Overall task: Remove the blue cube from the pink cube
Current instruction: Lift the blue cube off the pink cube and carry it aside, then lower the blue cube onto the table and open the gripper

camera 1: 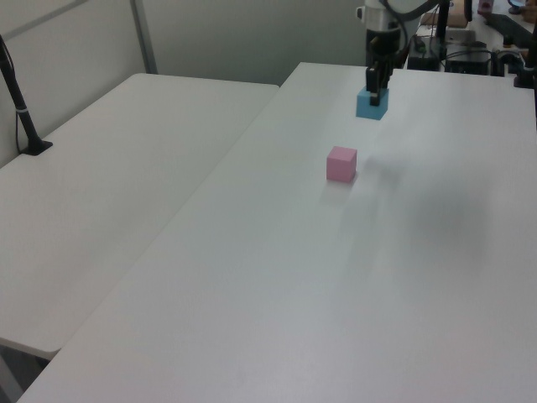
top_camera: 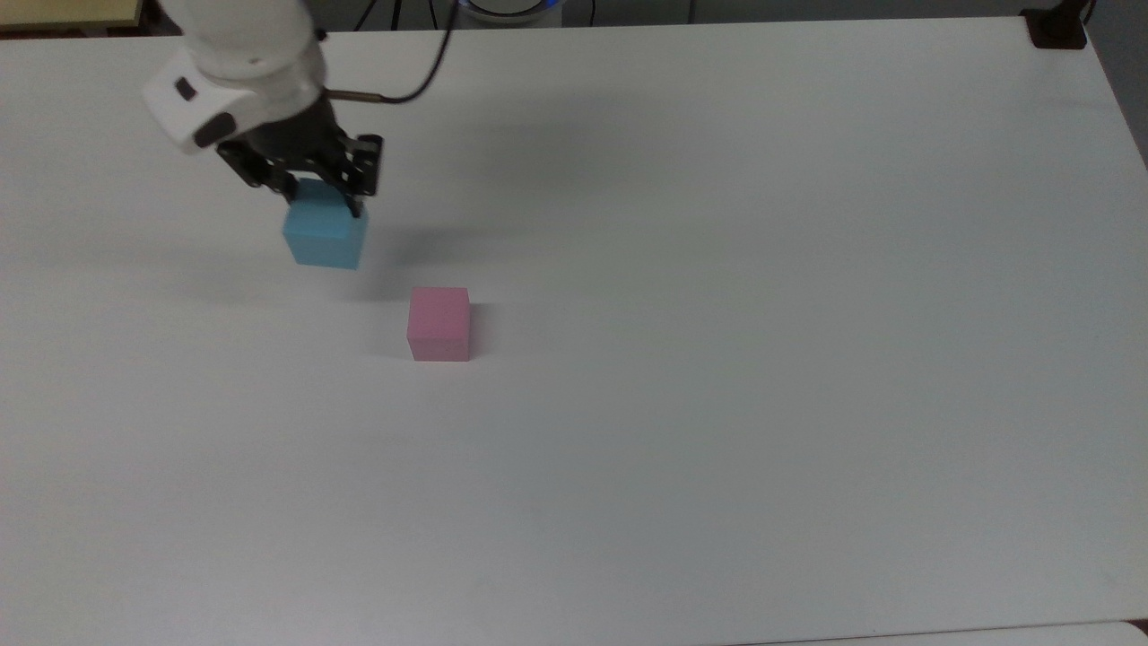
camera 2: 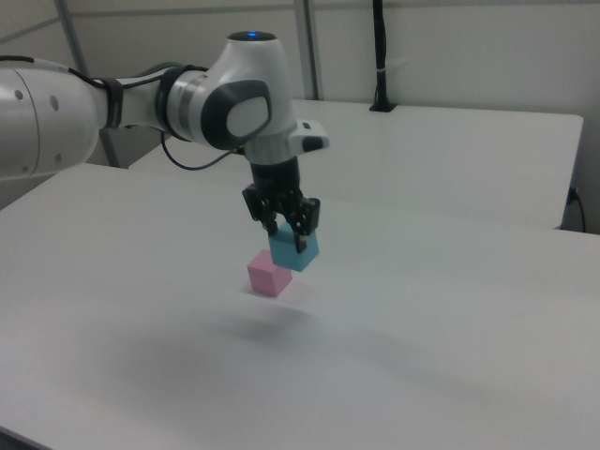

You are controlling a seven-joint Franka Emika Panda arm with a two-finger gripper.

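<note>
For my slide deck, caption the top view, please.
End effector holds the blue cube clear of the pink cube on the table.

I counted two cubes in all: one blue cube (top_camera: 325, 235) (camera 1: 372, 103) (camera 2: 294, 248) and one pink cube (top_camera: 439, 323) (camera 1: 341, 163) (camera 2: 267, 272). Taking the pink cube as my landmark, the blue one was apart from it, toward the top view's upper left. I had one arm with one gripper (top_camera: 316, 190) (camera 2: 286, 230), and I saw two white tables (camera 1: 252, 277) (camera 1: 101, 168).
</note>
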